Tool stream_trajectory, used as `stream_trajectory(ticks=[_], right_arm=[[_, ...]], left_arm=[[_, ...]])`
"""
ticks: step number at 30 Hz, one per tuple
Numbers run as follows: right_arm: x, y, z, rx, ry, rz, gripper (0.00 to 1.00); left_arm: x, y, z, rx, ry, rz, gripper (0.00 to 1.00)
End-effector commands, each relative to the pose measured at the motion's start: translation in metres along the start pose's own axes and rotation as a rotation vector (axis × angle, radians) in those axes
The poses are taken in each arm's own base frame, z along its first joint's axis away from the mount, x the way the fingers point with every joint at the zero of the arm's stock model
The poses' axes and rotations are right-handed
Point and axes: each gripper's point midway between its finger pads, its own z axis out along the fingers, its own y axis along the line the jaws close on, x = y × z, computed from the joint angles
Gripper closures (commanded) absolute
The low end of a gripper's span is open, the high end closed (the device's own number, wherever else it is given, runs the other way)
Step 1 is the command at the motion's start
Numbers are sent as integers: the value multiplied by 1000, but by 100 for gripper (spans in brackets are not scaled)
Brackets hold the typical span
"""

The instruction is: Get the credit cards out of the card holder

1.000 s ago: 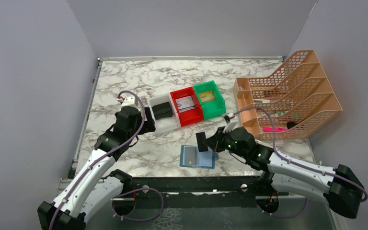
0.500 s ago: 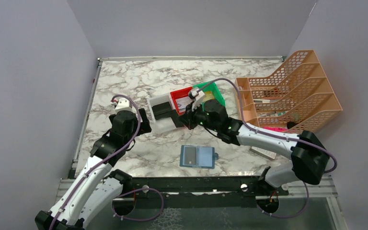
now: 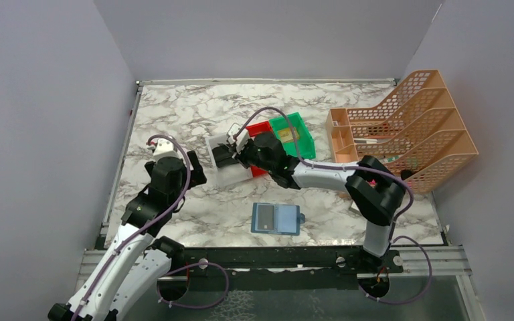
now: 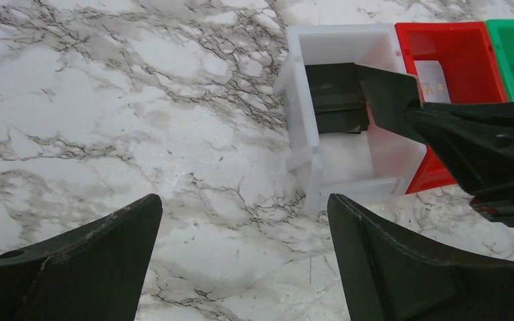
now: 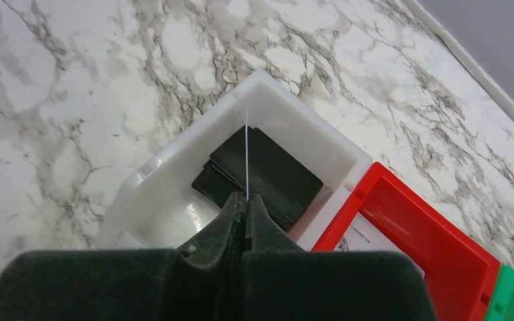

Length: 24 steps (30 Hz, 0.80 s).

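Black card (image 4: 383,93) over the white bin (image 5: 321,127) — what grips it? (observer)

My right gripper (image 5: 246,200). Its fingers are pressed together on the card's edge. The card stands upright, edge-on to my wrist camera, just above the stack of black cards (image 5: 274,177) lying inside the white bin. (me)

And the other tool? (observer)

Left gripper (image 4: 242,200): fingers wide apart, nothing between them. It hovers over bare marble on the side of the white bin away from the red bin (image 5: 415,214). The card holder (image 3: 276,219) lies open and flat, well apart from the white bin, toward my bases. (me)

Risks from here? (observer)

Judgement only.
1. The pinch is narrow. Let go while upright, the card may topple and lean on the white bin's wall, or tip over the rim toward the red bin.
2. If I lower too far before opening, the card's edge meets the stack and it twists between my fingers.
3. If I open too high, it may bounce off the stack and land askew.
4. The card holder is loose, with nothing pinning it — should cards remain inside, a one-handed pull could drag it along the marble. Whether any remain I cannot tell; the pockets are too small in the top view. (me)
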Motion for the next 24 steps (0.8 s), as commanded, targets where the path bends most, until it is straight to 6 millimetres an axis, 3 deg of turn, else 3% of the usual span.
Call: stream_trajectory(ticks=[1, 7, 13, 24], right_arm=[[-15, -13, 23, 42, -72, -192, 99], [-14, -21, 36, 68, -87, -332, 98], [25, -18, 59, 31, 21, -449, 97], [53, -28, 75, 59, 111, -597, 84]], left_arm=[[-9, 13, -6, -51, -54, -32, 2], [-5, 10, -3, -39, -29, -18, 2], [-3, 8, 0, -32, -8, -5, 2], [-2, 9, 1, -32, -8, -7, 2]])
